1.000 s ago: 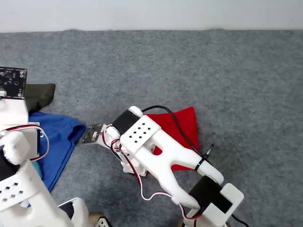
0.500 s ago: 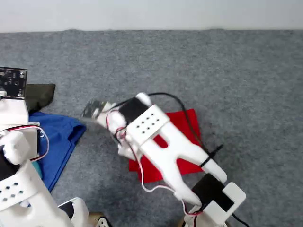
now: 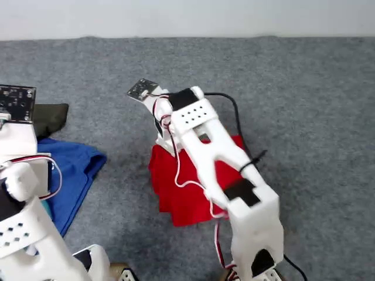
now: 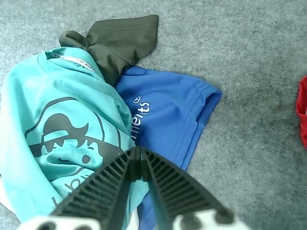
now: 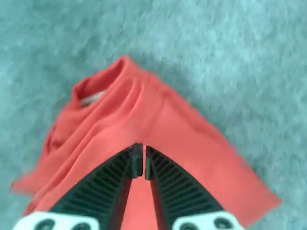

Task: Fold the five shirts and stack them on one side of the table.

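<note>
A: Fabric: how does the red shirt handle?

B: Limp, light, central on the counter. Right hand, shut, moves over it; a hem corner would likely fold cleaner. Left hand, shut and empty, hangs over the pile.

Bright, even, diffuse light w/ soft faint shadows on worktop round red shirt under right jaws.

red shirt partly under right arm, teal shirt cut off
</note>
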Controlling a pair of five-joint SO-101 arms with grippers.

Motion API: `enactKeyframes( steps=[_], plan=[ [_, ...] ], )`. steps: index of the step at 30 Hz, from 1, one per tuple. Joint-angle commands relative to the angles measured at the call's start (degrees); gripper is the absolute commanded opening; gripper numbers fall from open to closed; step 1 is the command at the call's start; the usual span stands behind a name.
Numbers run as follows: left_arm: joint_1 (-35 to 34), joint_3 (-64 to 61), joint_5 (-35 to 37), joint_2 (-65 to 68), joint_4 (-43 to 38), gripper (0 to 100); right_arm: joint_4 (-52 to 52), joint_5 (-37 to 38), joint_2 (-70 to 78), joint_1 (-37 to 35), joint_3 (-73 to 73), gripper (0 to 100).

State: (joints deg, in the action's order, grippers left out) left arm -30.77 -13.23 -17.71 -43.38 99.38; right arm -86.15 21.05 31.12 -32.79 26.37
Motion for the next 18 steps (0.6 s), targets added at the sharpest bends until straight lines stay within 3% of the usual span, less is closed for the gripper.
enactKeyframes(
  steps=[1,10,18],
  plan=[
    [0.00,0.22,-0.09,-1.05,1.05,2,0.40,-0.26,6.90,0.48,10.46,0.9],
    [0.00,0.22,-0.09,-1.05,0.97,2,-1.80,3.78,24.66,2.15,38.77,0.9],
    [0.00,0.22,-0.09,-1.05,0.97,2,-15.96,3.78,30.20,1.89,57.67,0.9]
  ],
)
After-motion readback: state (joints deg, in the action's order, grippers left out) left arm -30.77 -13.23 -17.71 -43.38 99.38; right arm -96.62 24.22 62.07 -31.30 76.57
